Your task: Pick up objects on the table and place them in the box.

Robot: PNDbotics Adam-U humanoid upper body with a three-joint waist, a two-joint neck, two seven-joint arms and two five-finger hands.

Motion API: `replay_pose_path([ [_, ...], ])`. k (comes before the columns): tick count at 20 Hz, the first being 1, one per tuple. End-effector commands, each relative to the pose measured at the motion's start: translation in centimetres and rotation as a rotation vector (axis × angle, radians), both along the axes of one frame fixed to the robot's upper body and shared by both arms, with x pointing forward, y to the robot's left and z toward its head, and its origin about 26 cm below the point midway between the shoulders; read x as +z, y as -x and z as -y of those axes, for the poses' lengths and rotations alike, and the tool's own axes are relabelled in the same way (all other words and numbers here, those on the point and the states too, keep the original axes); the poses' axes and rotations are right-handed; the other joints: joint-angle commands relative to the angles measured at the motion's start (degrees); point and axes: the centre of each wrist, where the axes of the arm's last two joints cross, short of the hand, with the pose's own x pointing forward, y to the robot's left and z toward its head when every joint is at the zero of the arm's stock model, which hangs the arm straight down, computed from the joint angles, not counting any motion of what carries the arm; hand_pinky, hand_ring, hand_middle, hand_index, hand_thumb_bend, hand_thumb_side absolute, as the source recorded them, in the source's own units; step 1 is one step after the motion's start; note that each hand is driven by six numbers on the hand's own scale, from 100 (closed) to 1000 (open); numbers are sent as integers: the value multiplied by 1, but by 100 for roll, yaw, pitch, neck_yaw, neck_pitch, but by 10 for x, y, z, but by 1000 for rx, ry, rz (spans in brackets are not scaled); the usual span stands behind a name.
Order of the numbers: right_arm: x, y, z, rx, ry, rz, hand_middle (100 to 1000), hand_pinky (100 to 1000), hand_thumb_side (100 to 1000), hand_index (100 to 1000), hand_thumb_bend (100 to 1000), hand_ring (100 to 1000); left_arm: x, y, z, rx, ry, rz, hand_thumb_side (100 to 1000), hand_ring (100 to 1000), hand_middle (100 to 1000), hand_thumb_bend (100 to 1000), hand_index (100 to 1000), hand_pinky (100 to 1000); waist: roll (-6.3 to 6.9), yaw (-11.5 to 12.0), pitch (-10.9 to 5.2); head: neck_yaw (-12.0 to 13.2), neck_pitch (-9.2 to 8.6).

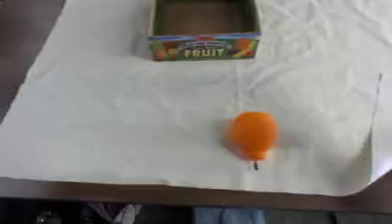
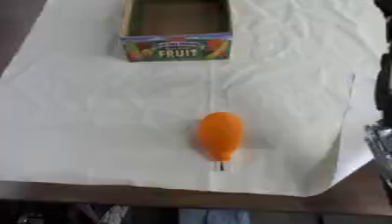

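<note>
One orange pear (image 1: 253,133) on white sheet (image 1: 115,122), lower centre, apart from box (image 1: 204,47) at 12 o'clock. Box interior appears empty. Nothing placed yet. Right arm at edge; hand state undeterminable. Left hand unseen.

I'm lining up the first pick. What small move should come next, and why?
Probably bring the right arm, seen only at the right edge, in over the orange fruit. The fruit lies alone on the white cloth, nearer the right side, well short of the fruit box, which looks empty. No left hand shows yet.
</note>
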Motion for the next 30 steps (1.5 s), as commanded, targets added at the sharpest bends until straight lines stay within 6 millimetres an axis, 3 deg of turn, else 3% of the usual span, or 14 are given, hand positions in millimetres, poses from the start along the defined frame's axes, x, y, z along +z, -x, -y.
replay_pose_path([
  [1, 9, 2, 0, 5, 118, 16, 783, 924, 1000, 909, 100, 963, 12, 2, -4, 12, -33, 30, 678, 386, 635, 100, 718, 326, -30, -27, -71, -110, -76],
  [5, 5, 4, -2, 12, 243, -4, 791, 915, 1000, 910, 100, 957, 12, 1, -4, 10, -35, 30, 679, 386, 636, 100, 718, 326, -73, -60, -63, -200, -195],
  [17, -4, 5, -14, 69, 409, 5, 796, 912, 1000, 908, 100, 959, 12, 2, -6, 24, -29, 36, 680, 385, 637, 100, 717, 324, -116, -76, 76, -204, -874],
  [30, -11, 4, -31, 20, 651, -27, 764, 899, 1000, 900, 100, 978, 12, 1, -4, 19, -28, 34, 682, 385, 638, 100, 716, 322, -158, -107, 169, -224, -846],
])
